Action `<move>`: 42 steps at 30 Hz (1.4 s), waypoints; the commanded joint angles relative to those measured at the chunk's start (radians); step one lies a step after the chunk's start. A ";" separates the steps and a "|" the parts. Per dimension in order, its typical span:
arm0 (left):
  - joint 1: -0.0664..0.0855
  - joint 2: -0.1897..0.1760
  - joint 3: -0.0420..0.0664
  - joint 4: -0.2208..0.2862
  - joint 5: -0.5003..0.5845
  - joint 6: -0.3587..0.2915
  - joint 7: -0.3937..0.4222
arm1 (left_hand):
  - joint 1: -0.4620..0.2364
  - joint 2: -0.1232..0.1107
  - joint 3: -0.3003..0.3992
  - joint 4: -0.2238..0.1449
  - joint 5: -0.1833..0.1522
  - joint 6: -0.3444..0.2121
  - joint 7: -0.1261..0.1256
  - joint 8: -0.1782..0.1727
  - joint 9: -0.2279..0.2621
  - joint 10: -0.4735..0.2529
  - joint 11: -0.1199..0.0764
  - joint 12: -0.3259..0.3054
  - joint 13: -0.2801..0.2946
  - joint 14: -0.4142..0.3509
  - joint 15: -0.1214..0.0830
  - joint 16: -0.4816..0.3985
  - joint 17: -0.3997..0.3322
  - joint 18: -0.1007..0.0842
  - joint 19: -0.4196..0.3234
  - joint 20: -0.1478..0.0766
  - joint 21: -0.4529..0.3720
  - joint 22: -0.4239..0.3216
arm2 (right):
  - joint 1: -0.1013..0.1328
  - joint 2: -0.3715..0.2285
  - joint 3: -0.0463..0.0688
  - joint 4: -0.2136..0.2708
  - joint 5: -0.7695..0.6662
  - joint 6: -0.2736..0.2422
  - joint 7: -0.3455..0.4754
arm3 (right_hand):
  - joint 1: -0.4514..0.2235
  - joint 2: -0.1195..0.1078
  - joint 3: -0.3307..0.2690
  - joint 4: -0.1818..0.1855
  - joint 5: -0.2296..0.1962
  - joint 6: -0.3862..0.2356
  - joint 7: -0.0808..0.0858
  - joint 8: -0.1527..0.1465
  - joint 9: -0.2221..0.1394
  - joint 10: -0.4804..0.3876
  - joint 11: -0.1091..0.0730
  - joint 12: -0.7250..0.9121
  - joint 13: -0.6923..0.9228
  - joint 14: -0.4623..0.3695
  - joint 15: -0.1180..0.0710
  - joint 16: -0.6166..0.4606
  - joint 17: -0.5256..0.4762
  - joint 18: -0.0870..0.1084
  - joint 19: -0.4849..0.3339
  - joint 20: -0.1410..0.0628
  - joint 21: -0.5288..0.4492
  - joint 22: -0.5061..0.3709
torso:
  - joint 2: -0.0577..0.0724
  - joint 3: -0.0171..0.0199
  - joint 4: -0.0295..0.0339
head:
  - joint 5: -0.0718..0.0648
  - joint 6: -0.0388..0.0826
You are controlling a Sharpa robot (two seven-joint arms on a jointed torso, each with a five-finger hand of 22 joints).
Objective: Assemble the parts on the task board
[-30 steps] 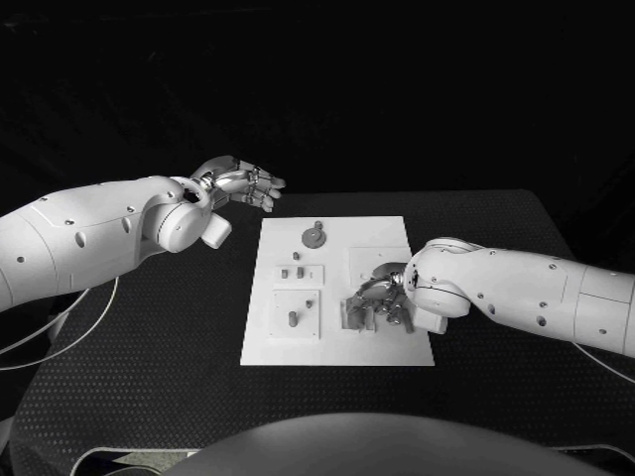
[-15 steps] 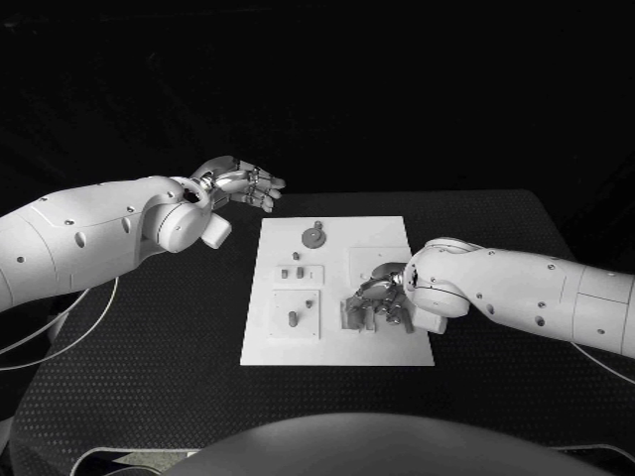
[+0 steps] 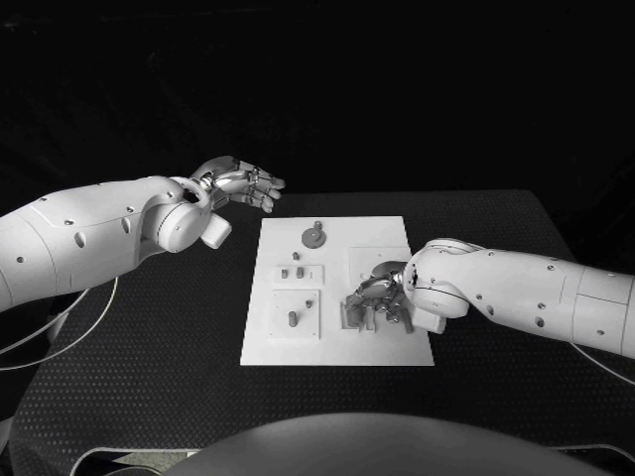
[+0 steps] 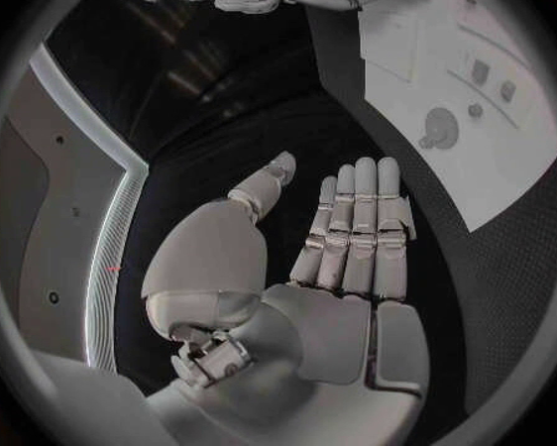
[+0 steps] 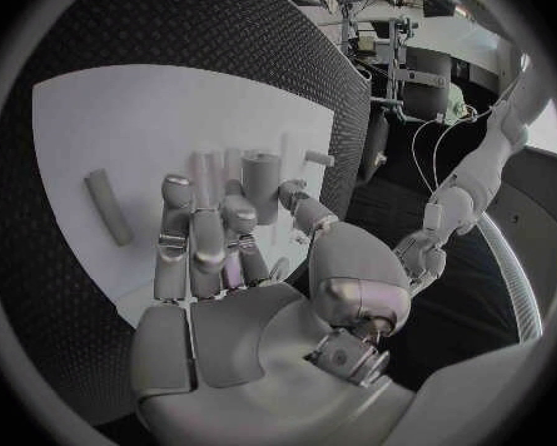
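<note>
Two robot hands share this worktop (image 3: 146, 397), a black textured surface with the flat white rectangular task board (image 3: 339, 347) at its middle. Our left robot hand (image 3: 239, 181) hangs off the board's far left corner, fingers straight and side by side, palm bare, holding nothing; the left wrist view shows the same flat, empty left robot hand (image 4: 353, 238).

Our right robot hand (image 3: 379, 300) is low over the near right part of the board, fingers reaching down among a small cluster of grey cylindrical parts (image 3: 358, 315). In the right wrist view the fingers (image 5: 192, 238) lie over these upright pegs, with the thumb beside a thicker grey cylinder (image 5: 262, 186); we cannot tell whether the thumb and a finger actually pinch it or only touch it. One slim grey rod (image 5: 106, 206) lies loose on the board, apart from the fingers.

Elsewhere on the board we see a round grey disc (image 3: 314, 237) near the far edge and a short grey peg (image 3: 294, 318) standing in a raised square at the near left.

We judge these parts light, rigid and smooth, so likely to slip or roll if nudged. The thicker cylinder looks best taken across its side, near its upper end, between thumb and a finger.
</note>
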 commanded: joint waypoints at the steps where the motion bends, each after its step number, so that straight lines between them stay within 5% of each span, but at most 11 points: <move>1: 0.001 0.001 0.001 0.002 0.005 0.013 0.006 | -0.006 0.004 0.000 0.006 -0.001 0.006 0.001 0.002 0.000 -0.006 0.000 0.006 0.001 0.007 0.001 -0.007 0.001 0.018 0.003 0.004 -0.005 0.002 | -0.004 0.000 -0.003 -0.003 -0.018 -0.005 -0.004 | -0.012 -0.001 0.000 0.005 0.004 0.164 -0.017 -0.002 -0.001 -0.060 -0.036 0.006 -0.001 0.016 -0.018 0.003 0.000 0.026 -0.003 0.000 -0.001 0.020 | 0.000 0.0001 0.0003 | 0.000 0.000; 12: 0.001 0.000 0.001 0.002 0.005 0.013 0.006 | -0.006 0.004 0.000 0.006 -0.001 0.006 0.001 0.002 0.000 -0.006 0.000 0.006 0.002 0.007 0.001 -0.007 0.002 0.018 0.003 0.005 -0.006 0.002 | -0.004 0.001 -0.003 -0.004 -0.017 0.043 -0.013 | -0.013 -0.011 0.000 0.003 0.004 0.162 -0.016 -0.003 -0.001 -0.061 -0.036 0.006 -0.002 0.013 -0.018 0.003 -0.005 0.026 -0.004 -0.001 -0.001 0.020 | 0.000 -0.0001 0.0000 | -0.001 0.000; 42: 0.001 0.002 0.001 -0.001 0.004 0.015 0.005 | -0.006 0.004 0.000 0.006 -0.001 0.006 0.000 0.002 0.000 -0.006 0.000 0.006 0.002 0.007 0.001 -0.009 0.004 0.018 0.003 0.005 -0.007 0.003 | -0.008 0.006 -0.003 -0.001 -0.016 0.044 -0.006 | -0.015 -0.021 0.002 0.002 0.004 0.160 -0.016 -0.004 0.000 -0.064 -0.035 0.006 -0.004 0.009 -0.018 0.002 -0.008 0.026 -0.005 -0.001 -0.002 0.019 | 0.000 0.0000 0.0002 | 0.000 0.000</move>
